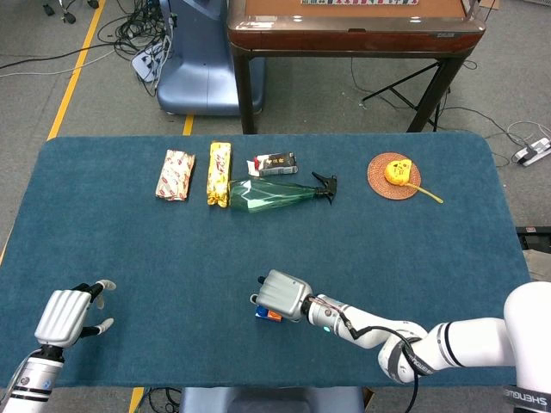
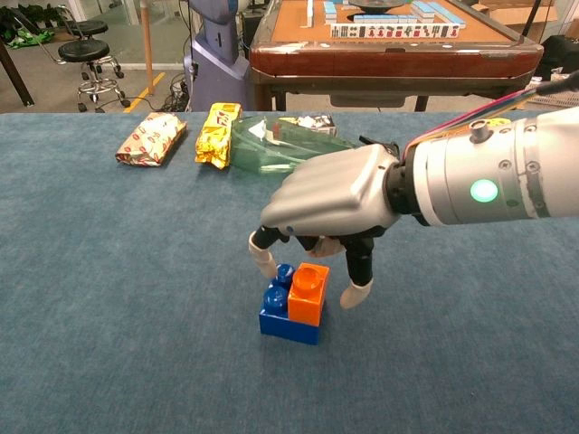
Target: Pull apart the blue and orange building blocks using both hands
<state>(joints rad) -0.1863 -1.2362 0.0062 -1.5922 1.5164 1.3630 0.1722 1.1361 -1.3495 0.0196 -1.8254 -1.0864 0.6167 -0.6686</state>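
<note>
An orange block (image 2: 308,294) is stacked on a blue block (image 2: 288,321) near the front middle of the blue table; in the head view only a sliver of the blocks (image 1: 267,314) shows under the hand. My right hand (image 2: 335,212) hovers directly over them with fingers spread and pointing down on both sides, fingertips (image 2: 353,294) close to the blocks but holding nothing. In the head view the right hand (image 1: 281,295) covers most of the blocks. My left hand (image 1: 65,315) hovers at the front left corner, far from the blocks, fingers loosely apart and empty.
Along the back lie a red-white snack pack (image 1: 175,175), a yellow snack pack (image 1: 219,173), a green spray bottle (image 1: 275,194) and a small box (image 1: 273,163). A coaster with a yellow tape measure (image 1: 394,174) sits back right. A mahjong table (image 2: 389,41) stands behind.
</note>
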